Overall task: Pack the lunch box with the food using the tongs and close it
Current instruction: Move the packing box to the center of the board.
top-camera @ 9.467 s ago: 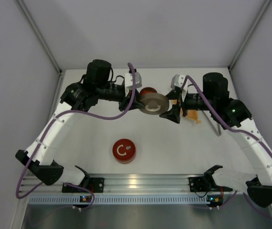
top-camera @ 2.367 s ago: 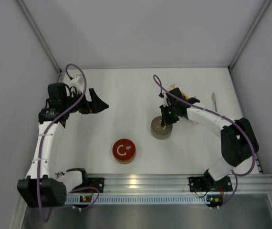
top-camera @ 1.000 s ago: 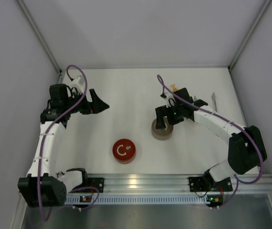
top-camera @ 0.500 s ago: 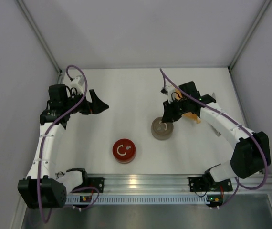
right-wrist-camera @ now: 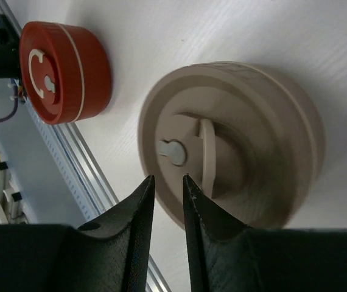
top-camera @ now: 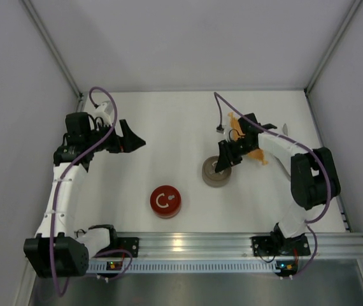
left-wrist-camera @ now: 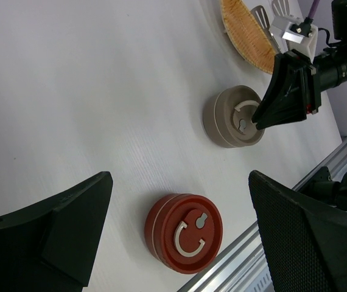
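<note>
The lunch box lies as two separate round tins: a beige one [top-camera: 216,173] [left-wrist-camera: 234,117] [right-wrist-camera: 240,140] and a red one [top-camera: 165,201] [left-wrist-camera: 184,232] [right-wrist-camera: 61,64], each with a ring handle on top. My right gripper [top-camera: 220,164] [right-wrist-camera: 168,177] hovers over the beige tin's top. Its jaws stand a narrow gap apart with nothing between them, and the raised handle sits just beside one finger. My left gripper [top-camera: 134,135] [left-wrist-camera: 179,182] hangs wide open and empty at the far left. The tongs [top-camera: 285,129] [left-wrist-camera: 262,15] lie at the far right. The food is hidden.
An orange leaf-shaped dish [top-camera: 258,156] [left-wrist-camera: 246,33] sits behind the right arm, which partly covers it. A metal rail [top-camera: 194,245] runs along the near table edge. White walls enclose the table on three sides.
The right gripper's jaws have closed from wide to a narrow gap, and its wrist has turned and shifted over the beige tin. The left arm has moved to the far left and opened its gripper.
</note>
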Available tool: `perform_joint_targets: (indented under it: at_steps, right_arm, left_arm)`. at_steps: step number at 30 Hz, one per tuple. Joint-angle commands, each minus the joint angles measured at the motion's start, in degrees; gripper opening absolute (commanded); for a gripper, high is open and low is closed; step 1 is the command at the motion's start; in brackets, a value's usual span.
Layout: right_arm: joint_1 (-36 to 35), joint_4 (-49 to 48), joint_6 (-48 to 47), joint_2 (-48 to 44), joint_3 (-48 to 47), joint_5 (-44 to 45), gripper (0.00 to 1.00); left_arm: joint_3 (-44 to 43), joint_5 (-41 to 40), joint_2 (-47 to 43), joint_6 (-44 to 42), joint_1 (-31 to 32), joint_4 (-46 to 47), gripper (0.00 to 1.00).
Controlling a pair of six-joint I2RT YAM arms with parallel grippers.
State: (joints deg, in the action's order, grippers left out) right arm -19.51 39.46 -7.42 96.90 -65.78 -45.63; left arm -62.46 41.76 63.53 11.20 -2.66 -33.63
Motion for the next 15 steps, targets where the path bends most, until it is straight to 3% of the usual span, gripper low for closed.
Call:
perform_joint_targets:
  at_steps: [1, 4, 12, 15]
  right_arm:
    - [5.7, 0.5, -1.5, 3.1, -1.9, -5.9, 0.25]
    - [7.7, 2.7, -3.3, 5.0, -2.5, -7.3, 0.26]
    - [8.3, 8.1, -8.9, 3.5, -7.4, -8.6, 0.49]
    - [8.3, 11.1, -11.1, 2.1, -11.7, -8.7, 0.53]
  left_arm:
    - [0.1, 1.4, 0.7, -0.5, -0.2, 1.1, 0.98]
    - [0.3, 1.3, 1.2, -0.7, -0.3, 1.6, 0.98]
    - [0.4, 2.1, 1.6, -1.0, -0.3, 2.0, 0.98]
    - [0.1, 2.9, 1.3, -1.8, -0.3, 1.5, 0.98]
